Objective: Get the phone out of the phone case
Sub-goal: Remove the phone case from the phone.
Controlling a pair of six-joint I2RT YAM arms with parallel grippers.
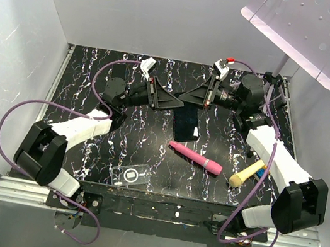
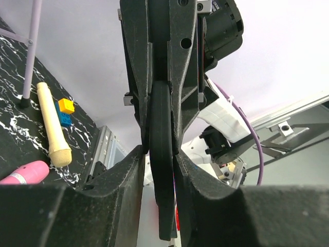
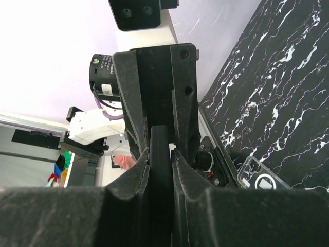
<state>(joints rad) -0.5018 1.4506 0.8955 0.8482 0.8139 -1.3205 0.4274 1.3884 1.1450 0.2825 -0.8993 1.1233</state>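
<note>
My left gripper (image 2: 160,154) and right gripper (image 3: 160,154) both pinch the phone (image 1: 186,127) above the far middle of the desk (image 1: 118,134). It looks stiff, glossy and slippery, so I'd grip its flat faces. The phone case (image 1: 132,175) lies near-left.

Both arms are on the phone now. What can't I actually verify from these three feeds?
Top view: the left gripper and right gripper cover the far end of the phone; lifted or resting on the table cannot be told.
Both wrist views: the phone shows edge-on only; its faces are hidden between fingers.
Right wrist view: the phone case is partly cut off behind that gripper's finger.
</note>
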